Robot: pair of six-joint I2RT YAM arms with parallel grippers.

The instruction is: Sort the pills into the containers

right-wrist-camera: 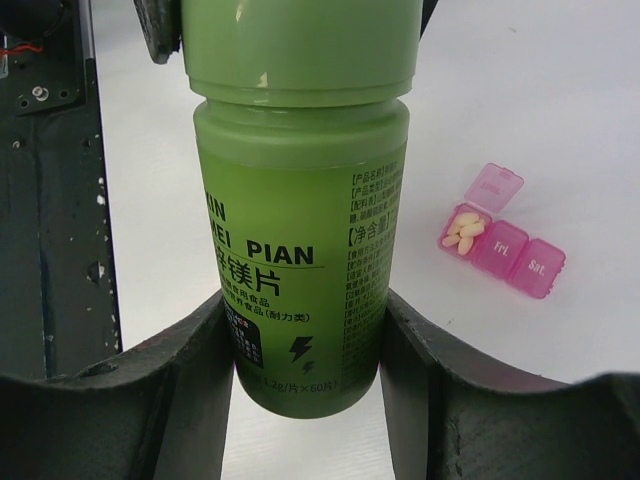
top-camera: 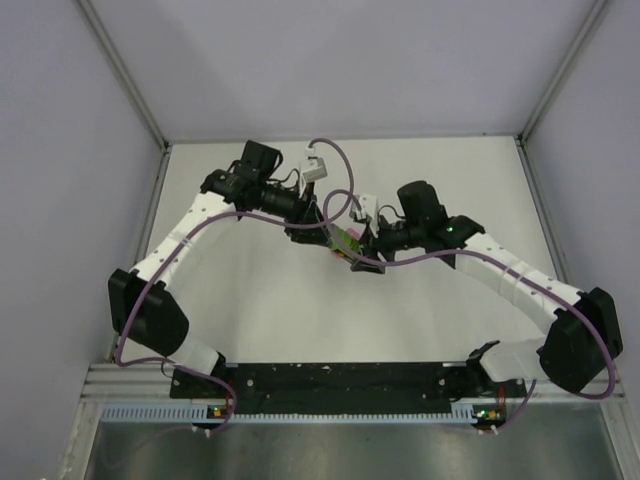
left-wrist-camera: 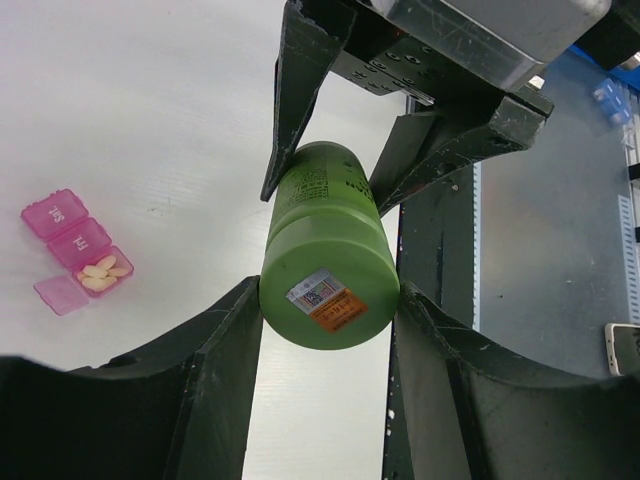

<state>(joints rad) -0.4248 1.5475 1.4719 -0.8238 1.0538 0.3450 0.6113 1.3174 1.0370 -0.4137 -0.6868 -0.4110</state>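
top view: left arm [top-camera: 200, 215] and right arm [top-camera: 500, 265] both reach up and inward from the bottom corners, elbows out. wrists meet near frame centre over the white table [top-camera: 420, 330]. the thing between them is mostly hidden here; only a speck of green and pink shows

left wrist view: left gripper [left-wrist-camera: 328, 298] at bottom of frame, jaws roughly half apart, both fingers pressed on the cap [left-wrist-camera: 340, 250] of a green bottle [left-wrist-camera: 325, 195]. cap end faces the camera, with an orange and white sticker [left-wrist-camera: 328, 304] on its top. the other gripper's fingers come in from the upper right of the frame and clamp the far end of the body

right wrist view: right gripper [right-wrist-camera: 305, 300] at bottom of frame, jaws narrower, closed on the lower body. printed label faces the camera, cap end at the top edge, and a dark finger of the other gripper sits beside it at upper left. the bottle spans from one gripper to the other, with the table behind it

pill box [left-wrist-camera: 75, 250]: pink, a row of three joined cells, on the table. it is left of the bottle in the left wrist view and right of it in the right wrist view. one end cell is open with its lid flipped out and holds several pale pills [left-wrist-camera: 100, 275]. the other two are shut. the lid lettering reads most clearly in the right wrist view
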